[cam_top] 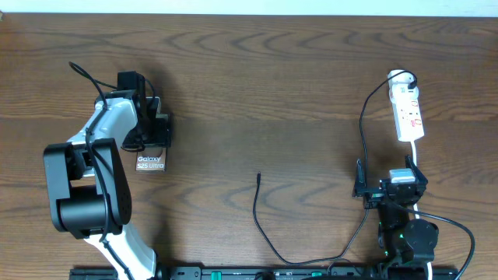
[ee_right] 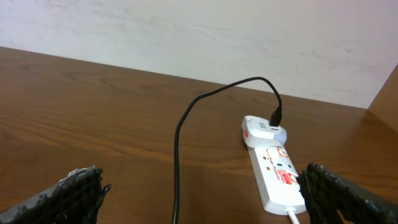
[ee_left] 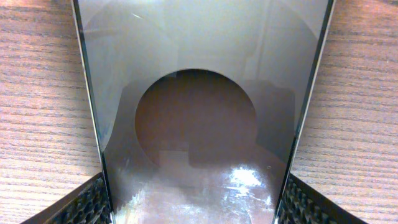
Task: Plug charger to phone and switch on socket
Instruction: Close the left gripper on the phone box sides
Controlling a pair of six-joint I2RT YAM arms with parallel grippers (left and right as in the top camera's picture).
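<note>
Phone (cam_top: 150,162) sits at the left of the table (cam_top: 257,78), between the left gripper's (ee_left: 199,208) fingers (ee_left: 93,205). We see the pads against both its long edges, clamped on it. We see the charger (cam_top: 258,177) tip mid-table, well apart, and the right gripper (ee_right: 199,193) gaping near the socket (ee_right: 273,171).

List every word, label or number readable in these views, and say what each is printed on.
"Galaxy S25 Ultra": white lettering on the phone, overhead view.
Red print on the socket: too small and blurred to read.
No other text shows in any view.
</note>
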